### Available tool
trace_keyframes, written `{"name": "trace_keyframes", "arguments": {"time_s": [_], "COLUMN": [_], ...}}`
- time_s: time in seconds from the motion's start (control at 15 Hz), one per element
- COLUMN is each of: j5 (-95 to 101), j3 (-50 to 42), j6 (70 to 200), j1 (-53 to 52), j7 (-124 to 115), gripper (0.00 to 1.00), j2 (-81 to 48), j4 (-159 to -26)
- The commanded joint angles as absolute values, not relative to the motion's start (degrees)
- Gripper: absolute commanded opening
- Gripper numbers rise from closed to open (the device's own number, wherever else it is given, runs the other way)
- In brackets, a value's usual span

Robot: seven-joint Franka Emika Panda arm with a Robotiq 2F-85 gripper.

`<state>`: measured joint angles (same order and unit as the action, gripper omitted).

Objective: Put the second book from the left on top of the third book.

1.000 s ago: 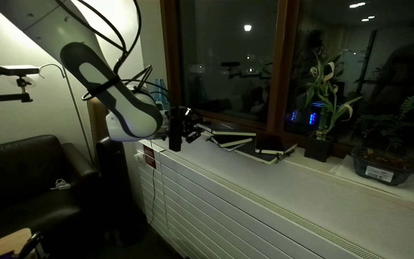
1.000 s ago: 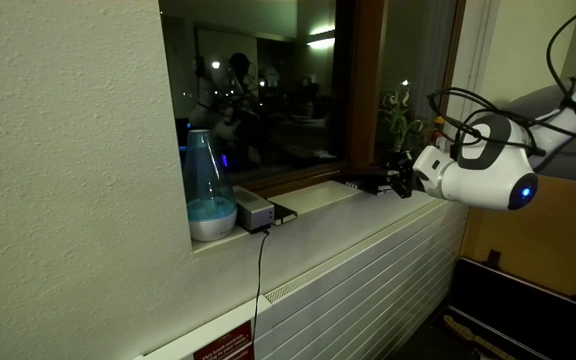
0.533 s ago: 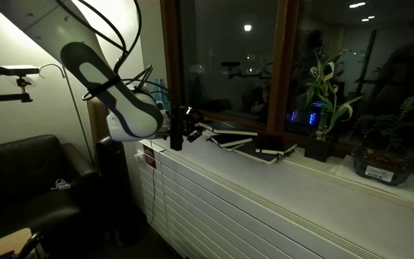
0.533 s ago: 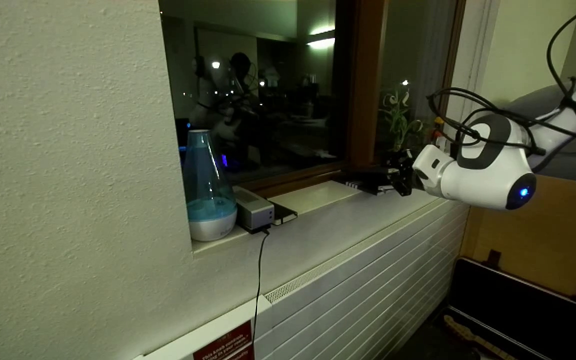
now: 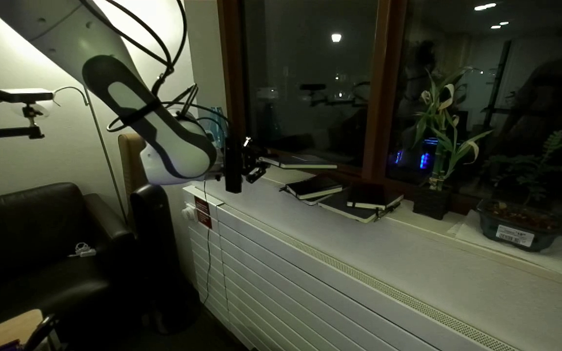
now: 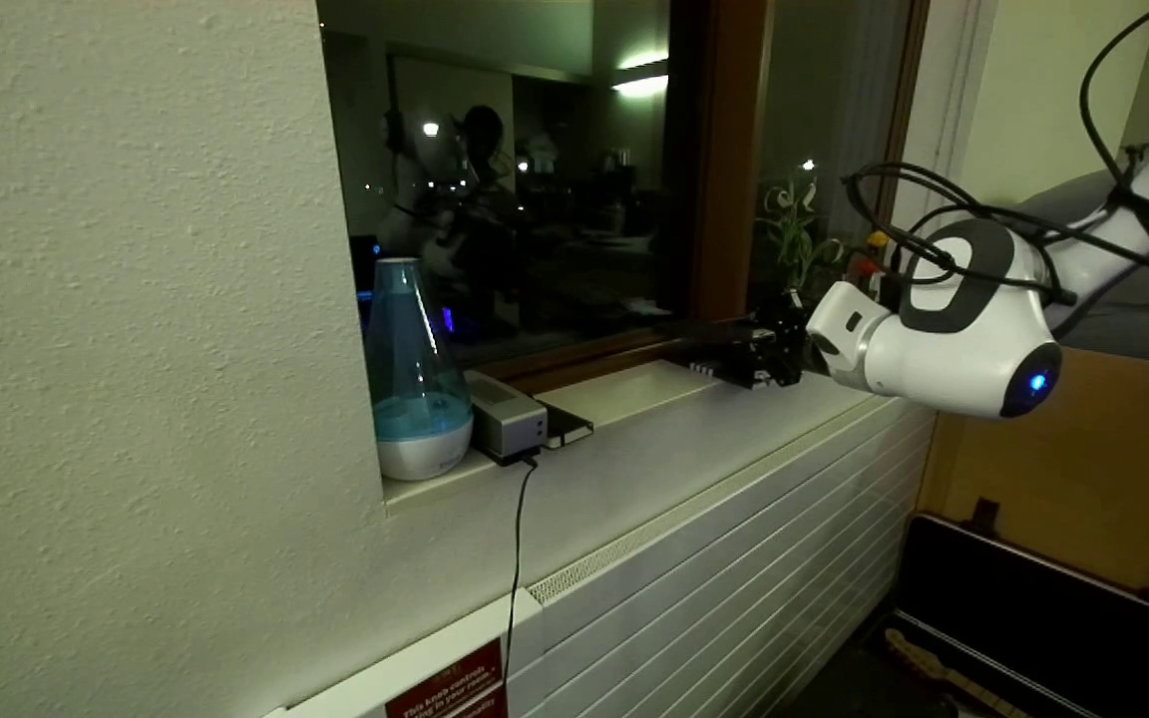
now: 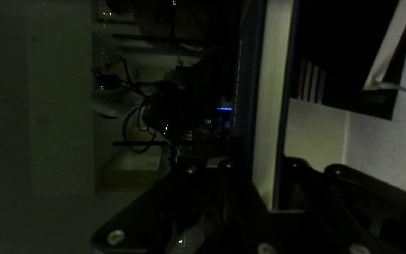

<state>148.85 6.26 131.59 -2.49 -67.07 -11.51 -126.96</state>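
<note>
holding book (image 5: 305, 161) aloft, fingers (image 7: 296, 181) clamped on one end | dark pot (image 5: 430, 204): leafy stalks (image 5: 437, 165) | labelled tub (image 5: 491, 231): soil (image 5: 510, 211), fine-leaved plant (image 5: 551, 145)

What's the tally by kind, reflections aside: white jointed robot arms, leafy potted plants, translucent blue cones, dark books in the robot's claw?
White jointed robot arm: 1
Tall leafy potted plant and low potted plant: 2
Translucent blue cone on white base: 1
Dark flat book in black gripper: 1
Total: 5
</note>
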Motion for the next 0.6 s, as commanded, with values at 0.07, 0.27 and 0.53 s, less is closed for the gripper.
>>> {"name": "trace_keyframes", "arguments": {"time_s": [0.07, 0.27, 0.53], "j5": [148.69, 148.69, 148.69], "j3": [6.9, 6.68, 6.1], "j6": [130.48, 130.32, 130.47], "j1": [-2.67, -2.58, -2.0], "j7": [-64.08, -63.07, -61.88], "gripper": [0.05, 0.05, 0.05], "j2": [-10.54, -10.68, -10.68], "j4": [-126.55, -126.47, -126.83]}}
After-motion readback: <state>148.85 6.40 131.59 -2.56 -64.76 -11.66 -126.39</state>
